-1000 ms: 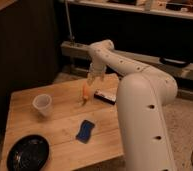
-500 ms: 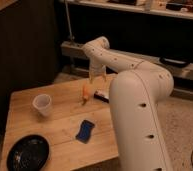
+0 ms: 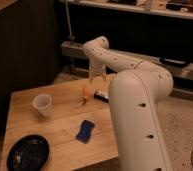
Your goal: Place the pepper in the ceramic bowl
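Gripper point(image 3: 97, 80) just above-right of pepper point(image 3: 85, 93) | open/closed: part open | advise: centre over pepper, descend straight | ceramic bowl point(image 3: 27, 152) well apart from pepper

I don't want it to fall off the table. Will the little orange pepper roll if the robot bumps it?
Maybe a little: the pepper looks slender and rounded, so a nudge could roll it. It tapers, so it would likely curve rather than run straight. The end effector hangs close beside it, over the table.

Orange pepper point(image 3: 85, 93) just beside gripper point(image 3: 97, 80); ceramic bowl point(image 3: 28, 153) well apart.
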